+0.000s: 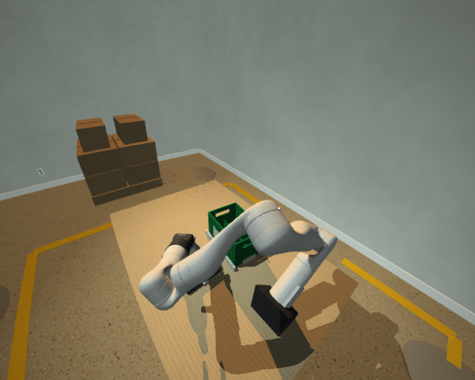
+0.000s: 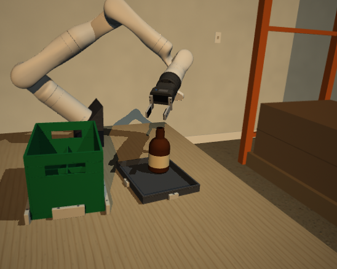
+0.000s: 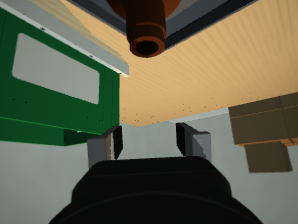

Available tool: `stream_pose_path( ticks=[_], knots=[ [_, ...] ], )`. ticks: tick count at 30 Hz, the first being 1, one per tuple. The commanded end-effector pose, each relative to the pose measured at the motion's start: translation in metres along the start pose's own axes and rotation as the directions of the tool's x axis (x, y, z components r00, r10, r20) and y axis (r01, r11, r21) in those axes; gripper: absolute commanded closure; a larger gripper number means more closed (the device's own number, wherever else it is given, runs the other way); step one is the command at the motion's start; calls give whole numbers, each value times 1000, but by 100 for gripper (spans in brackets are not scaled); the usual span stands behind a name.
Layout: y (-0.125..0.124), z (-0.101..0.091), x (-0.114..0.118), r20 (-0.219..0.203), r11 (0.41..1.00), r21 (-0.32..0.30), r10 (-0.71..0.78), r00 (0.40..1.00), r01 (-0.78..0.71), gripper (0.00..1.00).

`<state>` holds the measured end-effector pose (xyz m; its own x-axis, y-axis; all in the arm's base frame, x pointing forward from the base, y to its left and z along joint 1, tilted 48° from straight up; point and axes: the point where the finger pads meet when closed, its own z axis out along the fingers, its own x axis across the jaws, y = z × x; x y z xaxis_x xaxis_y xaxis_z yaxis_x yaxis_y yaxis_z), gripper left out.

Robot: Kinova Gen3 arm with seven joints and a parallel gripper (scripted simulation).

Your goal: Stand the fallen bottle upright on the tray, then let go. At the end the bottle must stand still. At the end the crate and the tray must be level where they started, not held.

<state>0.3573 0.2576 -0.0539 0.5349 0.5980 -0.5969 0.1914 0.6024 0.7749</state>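
A brown bottle [image 2: 159, 149] [image 3: 146, 30] with a cream label stands upright on the dark tray [image 2: 171, 196], toward its back part. Nothing touches the bottle. My gripper [image 2: 157, 115] [image 3: 149, 135] is open and empty, above and a little behind the bottle's mouth, clear of it. The tray lies level on the table between small light blocks. The green crate [image 1: 244, 253] [image 2: 64, 190] [image 3: 60, 107] stands level on the table beside the tray. In the top view the arm hides the bottle and most of the tray.
Light blocks [image 2: 68, 212] stand around the foot of the crate. Brown boxes [image 1: 119, 165] [image 2: 296, 144] [image 3: 265, 120] are stacked beyond the table, and an orange rack [image 2: 256, 83] stands behind them. The crate's near wall rises higher than the tray's low rim.
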Motion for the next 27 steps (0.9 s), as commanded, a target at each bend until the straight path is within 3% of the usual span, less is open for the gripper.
stream_pose_path(
  ticks=[1,26,27],
  knots=[
    [7,-3,1,-4,1000,3,8,1000,-8,0],
    [20,-8,1,-4,1000,3,8,1000,-8,0],
    [20,-8,1,-4,1000,3,8,1000,-8,100]
  ],
)
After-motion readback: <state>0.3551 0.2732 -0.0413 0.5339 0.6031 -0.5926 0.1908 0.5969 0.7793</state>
